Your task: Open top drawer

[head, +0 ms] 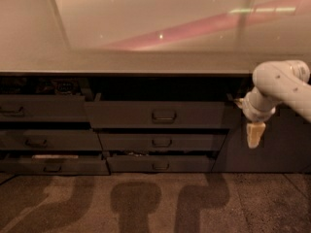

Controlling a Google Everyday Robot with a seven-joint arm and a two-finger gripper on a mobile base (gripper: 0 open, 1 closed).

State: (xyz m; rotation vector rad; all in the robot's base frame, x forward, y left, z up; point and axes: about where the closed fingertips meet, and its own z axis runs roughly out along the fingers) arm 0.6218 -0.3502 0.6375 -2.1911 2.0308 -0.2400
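Observation:
The top drawer point(160, 114) is the widest dark grey front in the middle column, just under the counter edge, with a small loop handle point(164, 116) at its centre. It stands pulled out a little, with a dark gap above it. My gripper point(254, 134) hangs from the white arm point(279, 84) at the right, pointing down, to the right of the drawer's right end and in front of the plain dark panel point(272, 144). It holds nothing that I can see.
Two narrower drawers point(162, 142) sit below the top one, and another drawer column point(46, 137) is at the left. The pale counter top point(146, 28) overhangs all of them. Carpet floor point(146, 203) lies in front with shadows on it.

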